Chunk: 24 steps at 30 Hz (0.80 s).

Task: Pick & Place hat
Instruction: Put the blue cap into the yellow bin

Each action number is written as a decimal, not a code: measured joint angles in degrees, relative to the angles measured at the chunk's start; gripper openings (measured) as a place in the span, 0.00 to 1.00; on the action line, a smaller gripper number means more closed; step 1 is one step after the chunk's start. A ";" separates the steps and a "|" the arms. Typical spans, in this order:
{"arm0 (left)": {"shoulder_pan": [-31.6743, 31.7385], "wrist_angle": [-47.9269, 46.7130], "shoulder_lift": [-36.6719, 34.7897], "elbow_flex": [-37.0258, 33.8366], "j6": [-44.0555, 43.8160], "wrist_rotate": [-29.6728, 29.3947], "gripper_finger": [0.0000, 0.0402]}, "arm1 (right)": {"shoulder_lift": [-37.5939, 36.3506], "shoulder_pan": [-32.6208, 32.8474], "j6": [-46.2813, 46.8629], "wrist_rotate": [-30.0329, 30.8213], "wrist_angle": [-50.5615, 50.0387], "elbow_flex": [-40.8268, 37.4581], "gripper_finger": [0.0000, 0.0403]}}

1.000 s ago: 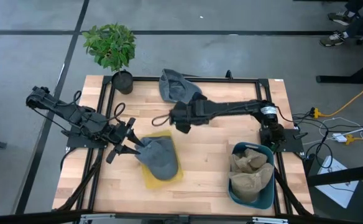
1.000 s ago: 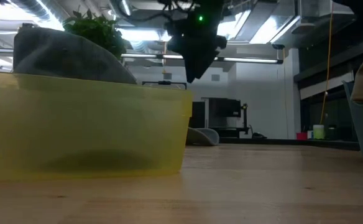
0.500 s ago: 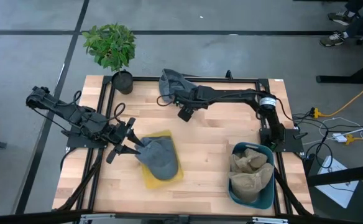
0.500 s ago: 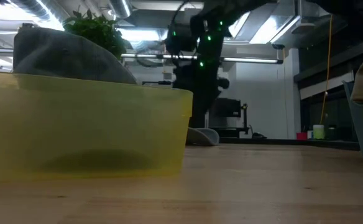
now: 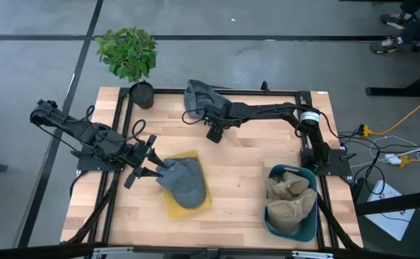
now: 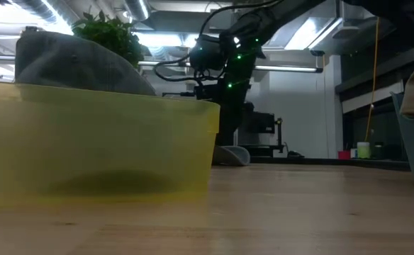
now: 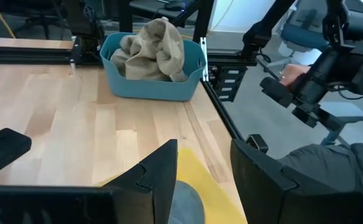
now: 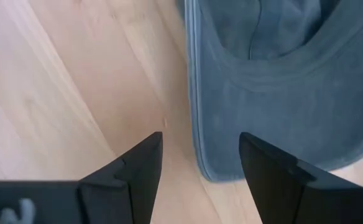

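A grey hat (image 5: 198, 97) lies flat on the table by its far edge (image 8: 281, 74). My right gripper (image 5: 203, 115) slants down over that hat's near rim (image 8: 197, 124), open (image 8: 200, 140), with one finger on either side of the rim and apart from it. A second grey hat (image 5: 185, 181) rests in a yellow bin (image 5: 204, 205), its crown showing above the bin wall (image 6: 72, 64). My left gripper (image 5: 156, 162) hovers at this hat's left edge, open (image 7: 203, 149), with nothing between its fingers.
A blue bin (image 5: 270, 216) with beige hats stands at the near right (image 7: 150, 87). A potted plant (image 5: 129, 54) stands at the far left corner. Bare wood lies between the yellow bin and the far hat.
My right gripper has gone from the middle of the table toward the far edge and down to the far grey hat, tipping more steeply downward. Both hats lie as before.
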 joint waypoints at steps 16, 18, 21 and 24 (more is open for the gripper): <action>0.02 0.17 0.01 0.00 -0.04 -2.70 0.36 | 3.34 -2.51 1.16 -0.96 3.37 0.02 0.45; 0.02 0.15 0.01 0.00 -0.04 -2.70 0.36 | 3.69 -2.51 1.20 1.37 3.81 0.02 0.44; 0.02 0.11 0.00 0.00 -0.04 -2.64 0.36 | 3.76 -2.51 1.83 2.45 3.89 0.02 0.39; 0.02 -0.62 0.01 0.00 -0.08 -2.55 0.36 | 3.76 -2.51 2.63 2.48 4.17 0.02 0.26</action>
